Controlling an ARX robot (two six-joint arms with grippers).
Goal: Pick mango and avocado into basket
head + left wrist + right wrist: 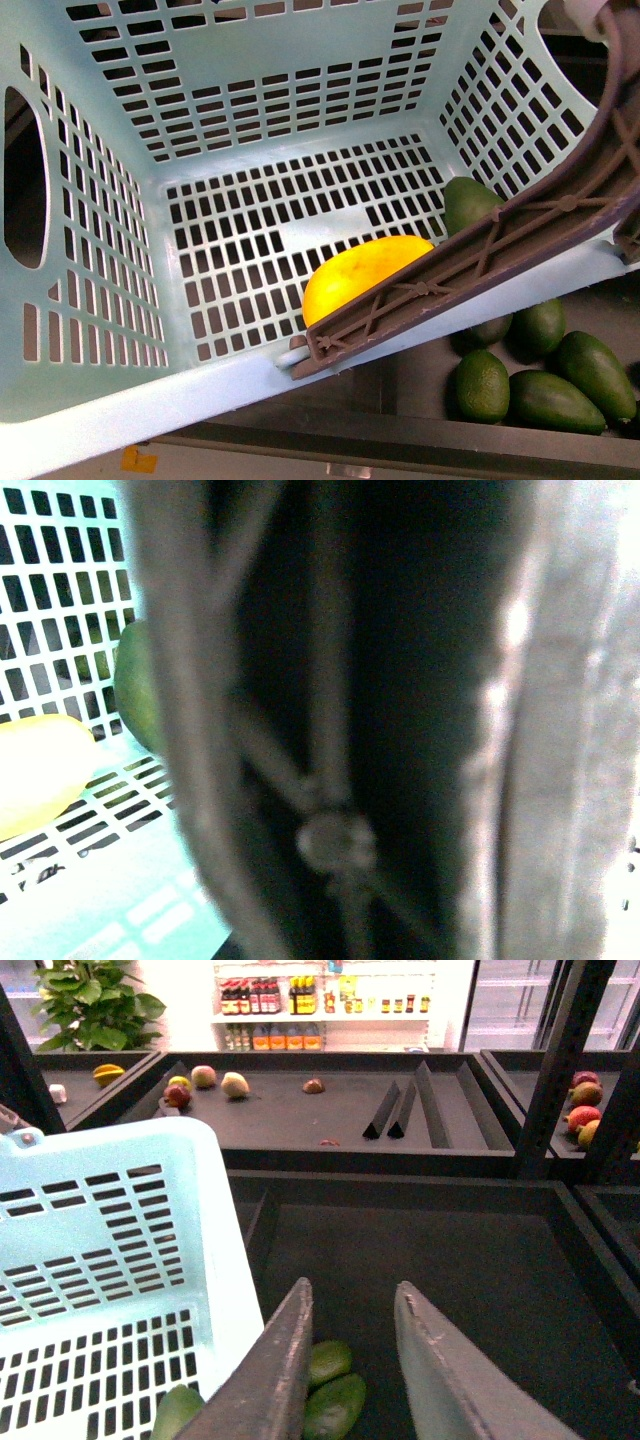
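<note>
The light teal basket (pixel 120 400) fills the front view, tilted, with its slotted floor facing me. Inside, against its lower wall, lie the yellow mango (pixel 365 275) and a dark green avocado (pixel 468 205), side by side. The brown handle (pixel 480 260) crosses in front of them. My left gripper is shut on that handle (pixel 330 840), which blurs most of the left wrist view; mango (pixel 40 775) and avocado (pixel 135 695) show beside it. My right gripper (pixel 352 1290) is open and holds nothing, next to the basket's wall (pixel 100 1260), over a dark bin.
Several loose avocados (pixel 545 385) lie in the dark bin below the basket, also under my right gripper's fingers (pixel 330 1385). Further back are black display trays with scattered fruit (pixel 205 1078), slanted dividers (pixel 400 1110), upright black posts (pixel 555 1070) and red-blushed fruit (pixel 583 1110).
</note>
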